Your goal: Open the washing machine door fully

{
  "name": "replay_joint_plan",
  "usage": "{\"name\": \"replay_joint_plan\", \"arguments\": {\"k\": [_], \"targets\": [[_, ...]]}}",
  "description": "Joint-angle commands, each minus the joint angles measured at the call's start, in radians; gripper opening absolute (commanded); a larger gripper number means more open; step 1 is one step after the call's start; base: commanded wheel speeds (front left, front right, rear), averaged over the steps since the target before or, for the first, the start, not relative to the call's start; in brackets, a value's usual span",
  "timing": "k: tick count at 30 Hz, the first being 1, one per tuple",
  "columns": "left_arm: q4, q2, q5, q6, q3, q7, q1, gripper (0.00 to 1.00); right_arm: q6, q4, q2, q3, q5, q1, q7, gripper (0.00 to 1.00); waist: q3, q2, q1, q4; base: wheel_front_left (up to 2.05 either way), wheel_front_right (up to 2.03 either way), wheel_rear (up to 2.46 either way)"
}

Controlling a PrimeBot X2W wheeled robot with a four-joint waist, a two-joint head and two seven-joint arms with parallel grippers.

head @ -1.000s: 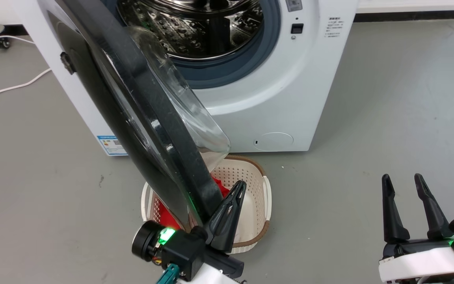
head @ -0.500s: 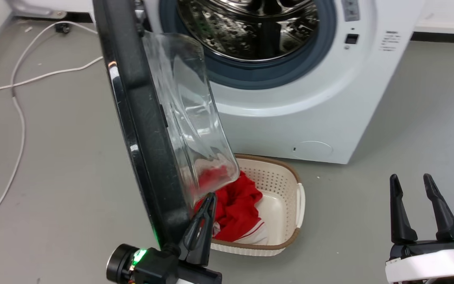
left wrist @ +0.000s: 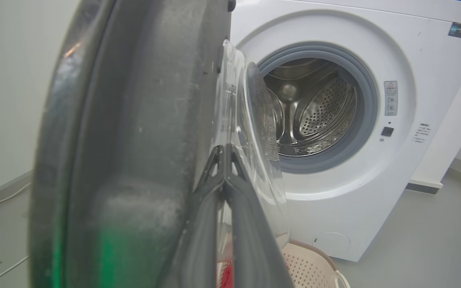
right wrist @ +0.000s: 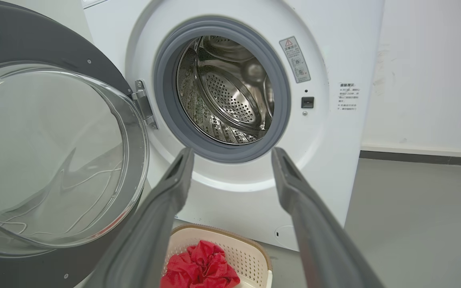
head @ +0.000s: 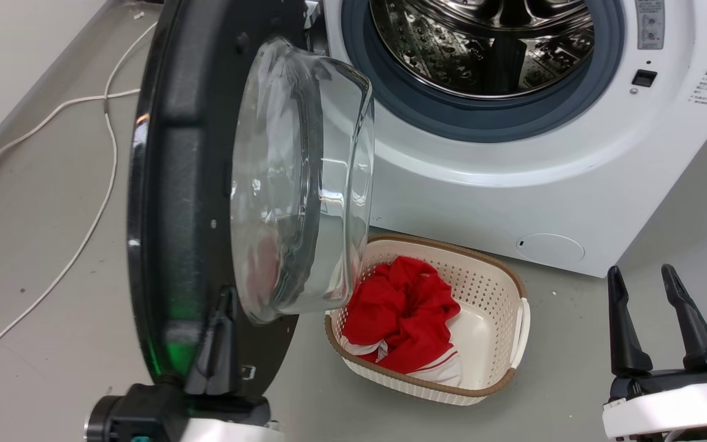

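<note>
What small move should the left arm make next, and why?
Probably push the washing machine door a little more outward, away from the drum mouth. The left gripper, fingers together, rests against the door's inner face near its lower rim, and the door stands roughly square to the machine front, not yet folded back. The right gripper hangs open, apart.

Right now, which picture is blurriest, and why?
Left wrist view: blurriest; the washing machine door and left fingers sit too close to focus, green tint low on the door. Head view: crisp, green glow on the door's lower rim, reflections in the glass bowl. Right wrist view: drum sharp, right fingers soft.
</note>
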Motion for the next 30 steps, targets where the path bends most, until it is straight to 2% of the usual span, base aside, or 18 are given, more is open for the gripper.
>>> {"name": "replay_joint_plan", "arguments": {"k": [1,11,19,29,30], "targets": [[-0.001,0.002,-0.008,0.008,0.017,-0.006,0.003,0.0,-0.001,-0.004,0.002,0.001,-0.006,0.011,0.005,1.0,0.002,0.0,0.0,0.004,0.0,0.0,0.0],[0.047,0.034,-0.093,-0.003,0.171,-0.034,-0.032,0.0,-0.001,-0.024,0.002,0.005,-0.006,-0.001,0.023,1.0,0.035,0.0,0.0,-0.017,0.0,0.0,0.0],[0.084,0.049,-0.122,-0.03,0.313,-0.041,-0.086,0.0,-0.001,-0.029,0.002,-0.007,-0.004,-0.028,0.043,1.0,0.085,0.0,0.0,-0.047,0.0,0.0,0.0],[0.151,0.061,-0.127,-0.082,0.526,-0.04,-0.138,0.0,-0.001,-0.052,-0.006,-0.021,-0.008,-0.054,0.04,1.0,0.158,0.0,0.0,-0.068,0.0,0.0,0.0],[0.18,0.074,-0.134,-0.1,0.569,-0.04,-0.152,0.0,-0.001,-0.051,-0.009,-0.023,-0.008,-0.058,0.041,1.0,0.167,0.0,0.0,-0.068,0.0,0.0,0.0]]}}
